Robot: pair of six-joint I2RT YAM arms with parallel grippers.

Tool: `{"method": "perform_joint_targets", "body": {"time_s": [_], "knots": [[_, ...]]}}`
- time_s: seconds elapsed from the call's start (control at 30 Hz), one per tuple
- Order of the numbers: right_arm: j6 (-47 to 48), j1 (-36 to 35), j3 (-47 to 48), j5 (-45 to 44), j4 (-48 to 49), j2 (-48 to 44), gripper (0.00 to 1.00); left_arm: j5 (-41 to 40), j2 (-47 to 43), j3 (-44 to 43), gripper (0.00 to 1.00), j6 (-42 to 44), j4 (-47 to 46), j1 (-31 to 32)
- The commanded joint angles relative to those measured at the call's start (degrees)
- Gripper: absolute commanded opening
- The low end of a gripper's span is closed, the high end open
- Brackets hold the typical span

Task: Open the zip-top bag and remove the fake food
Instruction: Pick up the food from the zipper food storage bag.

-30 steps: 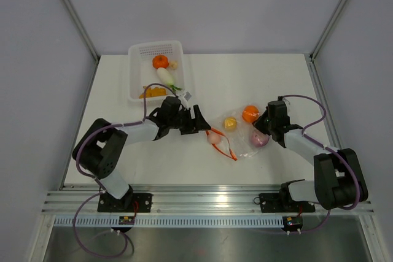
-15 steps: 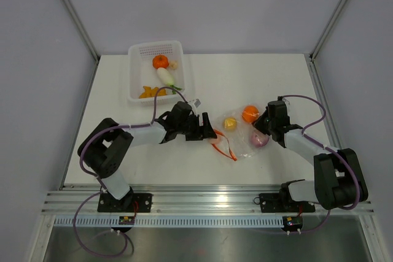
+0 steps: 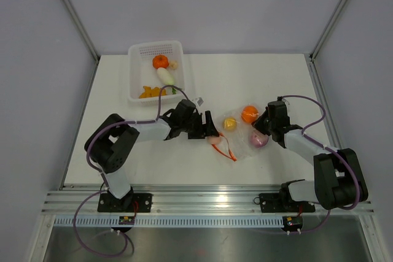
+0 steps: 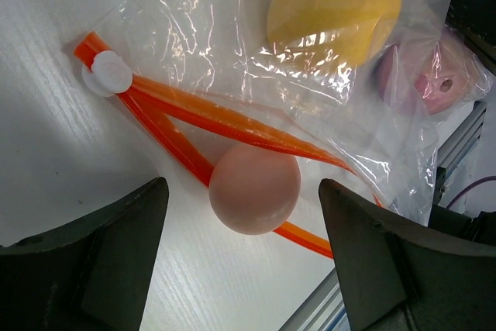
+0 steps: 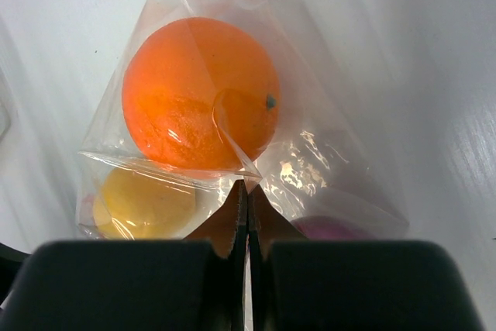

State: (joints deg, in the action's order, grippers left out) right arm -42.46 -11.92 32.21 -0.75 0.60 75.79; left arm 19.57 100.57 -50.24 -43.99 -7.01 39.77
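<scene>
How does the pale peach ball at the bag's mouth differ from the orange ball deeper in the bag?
The peach ball is pale, smooth and plain; the orange ball is vivid with a small dark stem mark. The peach ball lies between the parted zipper strips of the zip-top bag; the orange ball sits under plastic at the other end. Both are round.

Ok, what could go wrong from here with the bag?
1. The peach ball lies across the zipper strip of the zip-top bag; the open left gripper could pinch the strip too and drag the bag.
2. The right gripper holds only a thin fold of film, which might slip.
</scene>
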Motion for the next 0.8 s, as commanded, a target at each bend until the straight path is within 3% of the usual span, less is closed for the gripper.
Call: {"method": "perform_joint_targets", "body": {"time_s": [0.0,0.17,0.53,0.77], "knots": [[0.44,0.41,-0.21,0.58,1.51,-0.91,0.00,0.20,1.55,-2.67,0.81,0.30,0.23,0.75],[0.44,0.41,-0.21,0.49,1.42,-0.99,0.00,0.55,2.69,-3.99,0.78,0.83,1.46,1.19],[0.44,0.41,-0.13,0.49,1.33,-1.08,0.00,1.96,3.92,-4.25,0.49,0.92,0.94,1.63],[0.45,0.32,-0.13,0.49,1.33,-0.99,0.00,3.45,3.05,-3.90,0.38,0.66,-0.02,1.54]]}}
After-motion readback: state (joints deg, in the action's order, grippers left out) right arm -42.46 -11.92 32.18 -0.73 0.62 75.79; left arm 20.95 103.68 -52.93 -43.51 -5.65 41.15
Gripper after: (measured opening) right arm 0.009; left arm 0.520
